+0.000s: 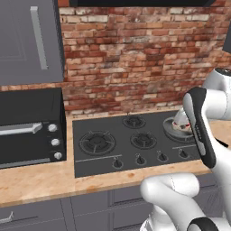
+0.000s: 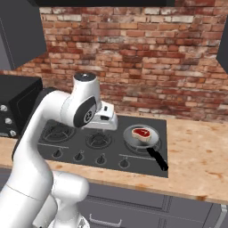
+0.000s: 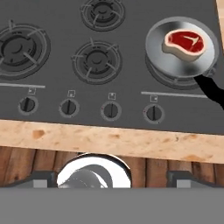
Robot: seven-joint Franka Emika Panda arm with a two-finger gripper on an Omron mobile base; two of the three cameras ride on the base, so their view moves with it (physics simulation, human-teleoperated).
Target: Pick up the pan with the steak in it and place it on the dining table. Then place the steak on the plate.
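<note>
The grey pan sits on the right front burner of the black cooktop, its black handle pointing to the right and toward the front. The red steak with its pale fat rim lies inside it. In the hand view the pan and the steak are at the upper right, the handle running off the right side. My gripper hovers above the cooktop, left of the pan and apart from it. Its fingertips stand wide apart with nothing between them. The arm hides part of the pan. The dining table and the plate are out of view.
The cooktop has several burners and a row of knobs along its front. It is set in a tan wooden counter over grey cabinets. A black oven stands at the left. A brick wall closes the back.
</note>
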